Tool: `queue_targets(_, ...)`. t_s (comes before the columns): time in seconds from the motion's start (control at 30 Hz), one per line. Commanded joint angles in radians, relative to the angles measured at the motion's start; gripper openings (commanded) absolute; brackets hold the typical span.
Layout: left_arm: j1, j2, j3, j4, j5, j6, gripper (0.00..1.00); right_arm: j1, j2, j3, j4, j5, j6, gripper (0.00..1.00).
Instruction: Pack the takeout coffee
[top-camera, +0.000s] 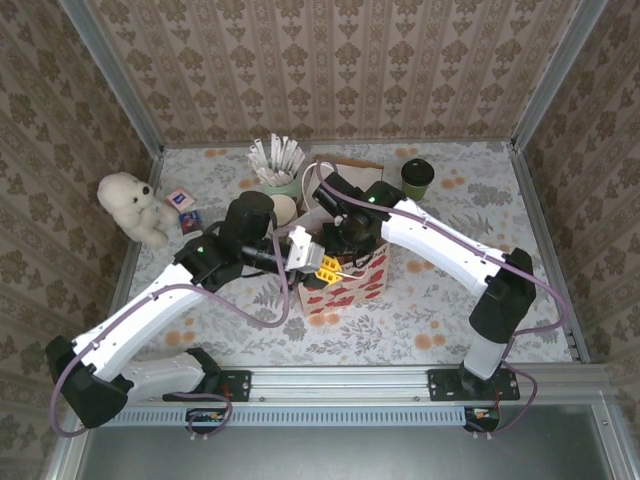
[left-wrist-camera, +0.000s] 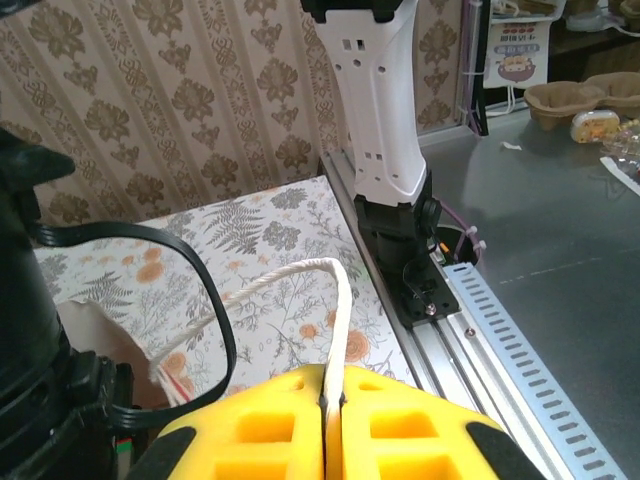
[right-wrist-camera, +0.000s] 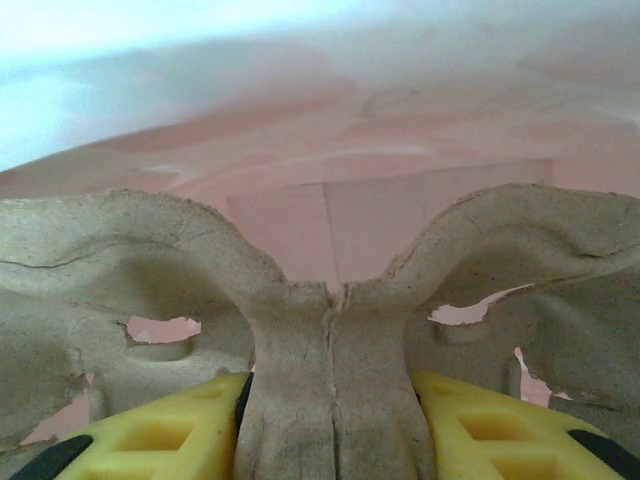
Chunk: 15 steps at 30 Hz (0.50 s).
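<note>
The takeout coffee (top-camera: 417, 178), a dark green cup with a black lid, stands upright at the back right, apart from both grippers. A red-patterned paper bag (top-camera: 352, 285) stands at the table's middle. My left gripper (top-camera: 322, 266) (left-wrist-camera: 333, 388) is shut on the bag's white rope handle (left-wrist-camera: 340, 300), which it holds up at the near side. The right arm (top-camera: 440, 240) reaches down into the bag. Inside, my right gripper (right-wrist-camera: 333, 410) is shut on the middle ridge of a brown pulp cup carrier (right-wrist-camera: 333, 330), against the bag's pink inner wall (right-wrist-camera: 380, 215).
A white teddy bear (top-camera: 133, 207) sits at the left, with two small packets (top-camera: 184, 208) beside it. A pale green pot of white sticks (top-camera: 277, 165) and a cream-insided cup stack (top-camera: 285, 208) stand behind the bag. Patterned walls enclose the table.
</note>
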Motion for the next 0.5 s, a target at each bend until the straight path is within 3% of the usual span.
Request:
queue_targets(0.0, -0.010, -0.014, 0.028, -0.035, -0.005, 0.051, 0.11, -0.005, 0.022, 0.013, -0.048, -0.013, -0.002, 0.44)
queue_targets(0.13, -0.004, -0.036, 0.024, -0.046, -0.036, 0.053, 0.12, -0.006, 0.028, -0.002, -0.029, -0.025, -0.019, 0.44)
queue_targets(0.37, 0.053, -0.091, 0.009, -0.015, 0.004, 0.056, 0.24, -0.005, 0.022, -0.036, -0.030, -0.072, -0.096, 0.44)
queue_targets(0.47, 0.106, -0.117, -0.008, 0.030, 0.042, 0.032, 0.39, -0.005, 0.024, -0.041, -0.043, -0.074, -0.118, 0.44)
